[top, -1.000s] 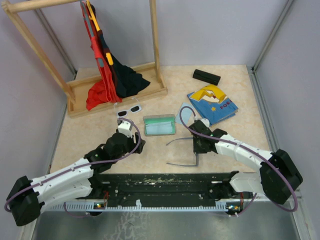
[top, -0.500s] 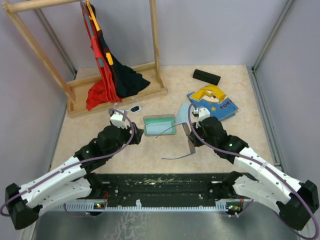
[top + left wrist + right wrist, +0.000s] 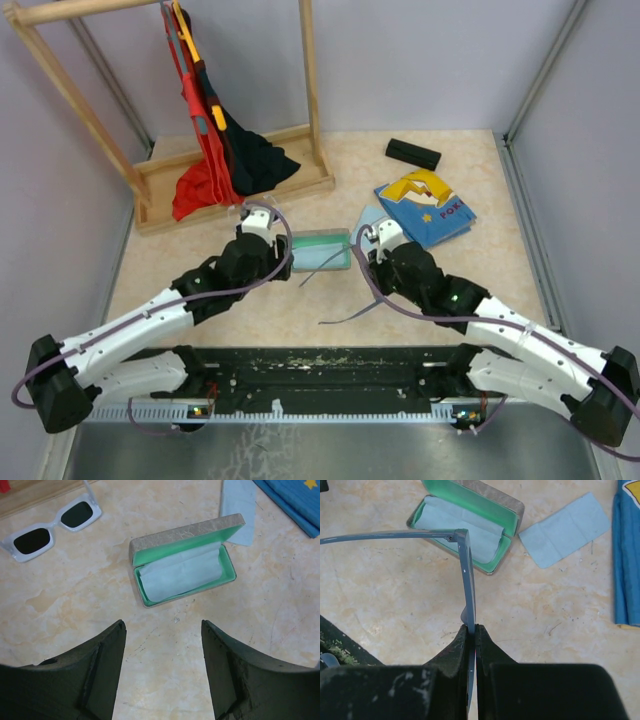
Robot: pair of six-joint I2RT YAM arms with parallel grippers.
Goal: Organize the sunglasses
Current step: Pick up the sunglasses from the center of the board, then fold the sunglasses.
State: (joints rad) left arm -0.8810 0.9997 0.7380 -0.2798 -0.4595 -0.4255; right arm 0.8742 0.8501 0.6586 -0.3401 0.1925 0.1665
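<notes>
The thin grey wire-framed sunglasses (image 3: 469,575) hang from my right gripper (image 3: 471,630), which is shut on the front frame just in front of the open green-lined case (image 3: 470,525). One temple reaches left over the case. In the top view the glasses (image 3: 345,314) trail below the right gripper (image 3: 372,282). The white-framed sunglasses (image 3: 52,527) lie on the table to the far left of the case (image 3: 185,572). My left arm hides them in the top view. My left gripper (image 3: 162,650) is open and empty, above the table just short of the case; in the top view it (image 3: 282,262) is left of the case (image 3: 322,250).
A light-blue cloth (image 3: 180,575) lies inside the case, another (image 3: 565,530) beside it on the right. A blue book (image 3: 425,208) and a black case (image 3: 413,153) lie at the back right. A wooden rack with clothes (image 3: 225,150) stands at the back left.
My right arm has carried the wire sunglasses left and forward to the case. My left arm has risen and now covers the white sunglasses in the top view.
</notes>
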